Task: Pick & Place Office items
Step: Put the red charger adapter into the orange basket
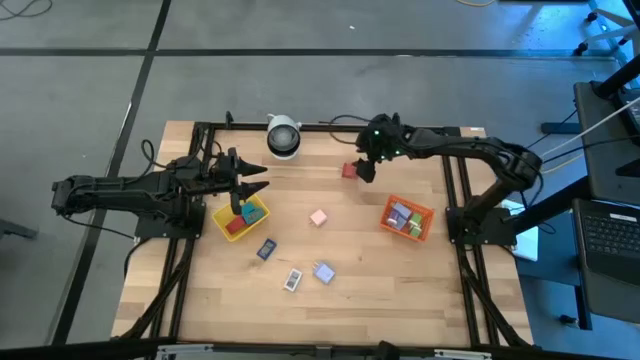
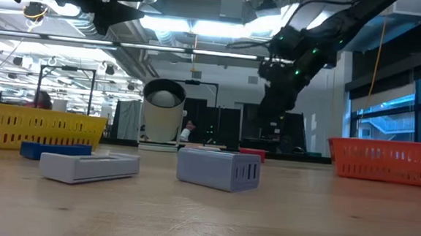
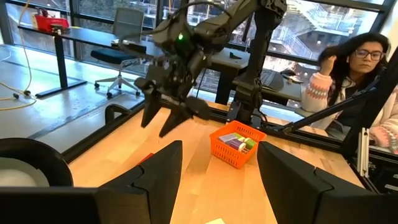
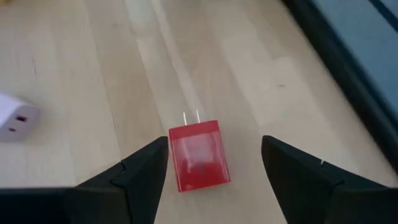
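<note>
On the pale wooden table (image 1: 330,290), both grippers' jaws hang open, the right gripper (image 4: 214,165) above a red plug (image 4: 198,155).

Red two-pronged plug block (image 4: 198,154) flat on bare wood (others scattered, some in trays)

The bench (image 1: 380,290) carries a yellow tray (image 1: 243,217), with an orange tray (image 1: 407,219), red plug (image 1: 350,170), cylinder (image 1: 283,137) and scattered pieces around it.

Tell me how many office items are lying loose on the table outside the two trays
5: a red charger under the right gripper, a pink piece mid-table, and a dark blue, a white and a pale blue one nearer the front.
</note>
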